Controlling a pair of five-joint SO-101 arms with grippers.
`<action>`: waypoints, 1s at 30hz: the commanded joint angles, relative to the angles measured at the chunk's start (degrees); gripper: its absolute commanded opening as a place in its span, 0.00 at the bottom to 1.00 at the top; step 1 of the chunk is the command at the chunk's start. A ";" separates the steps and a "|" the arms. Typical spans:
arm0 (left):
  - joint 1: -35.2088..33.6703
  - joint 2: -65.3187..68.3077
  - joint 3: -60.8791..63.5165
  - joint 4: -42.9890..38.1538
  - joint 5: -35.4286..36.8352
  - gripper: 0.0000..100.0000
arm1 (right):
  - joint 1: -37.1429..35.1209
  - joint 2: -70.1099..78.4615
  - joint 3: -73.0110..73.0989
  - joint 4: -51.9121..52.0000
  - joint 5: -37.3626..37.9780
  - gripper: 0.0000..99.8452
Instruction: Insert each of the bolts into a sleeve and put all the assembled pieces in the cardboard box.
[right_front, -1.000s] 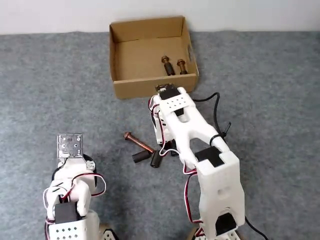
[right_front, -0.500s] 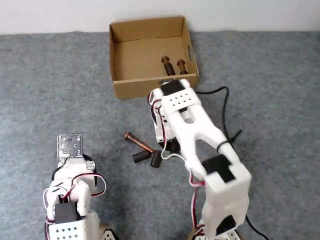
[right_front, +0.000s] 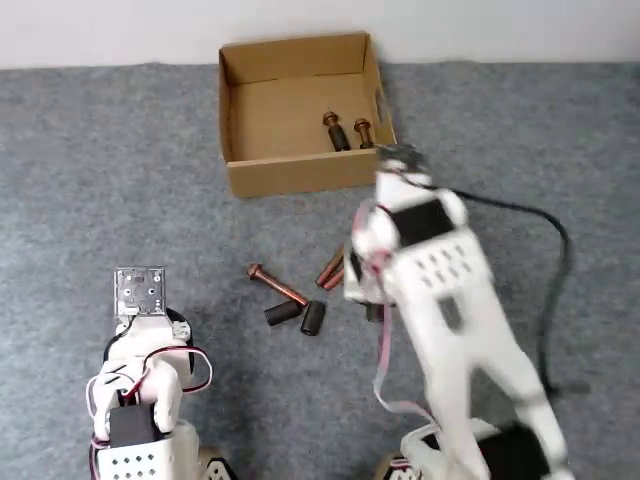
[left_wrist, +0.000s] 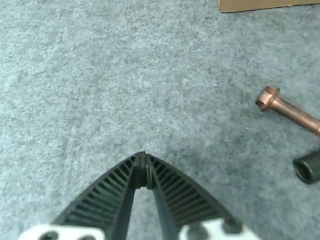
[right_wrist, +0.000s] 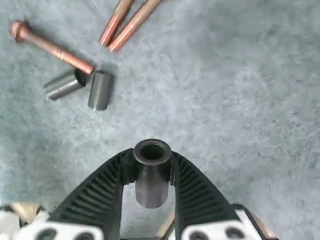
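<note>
Two assembled pieces (right_front: 337, 132) are lying side by side in the cardboard box (right_front: 300, 175), near its right wall. Three loose bolts are lying on the grey carpet (right_front: 120, 160) in front of the box, a single bolt (right_front: 278, 285) and a pair (right_front: 331, 270) close together. Two loose sleeves (right_front: 283, 313) are resting by the single bolt's tip. The right claw (right_wrist: 151, 159) is gripping a third sleeve (right_wrist: 151, 185) upright above the carpet. The left claw (left_wrist: 145, 167) is hanging closed and empty, well apart from the box.

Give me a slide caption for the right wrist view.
Right gripper clamps a dark sleeve, with loose bolts and two sleeves beyond.
</note>
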 joint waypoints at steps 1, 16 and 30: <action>-0.26 -0.26 -0.48 -0.97 5.01 0.01 | 3.56 -15.96 10.02 -4.88 1.85 0.01; 6.42 2.99 -16.92 8.26 10.55 0.01 | 14.64 -52.88 37.10 -8.31 3.34 0.01; 22.86 55.74 -58.68 12.84 17.85 0.01 | 17.10 -59.82 44.13 -9.98 3.34 0.01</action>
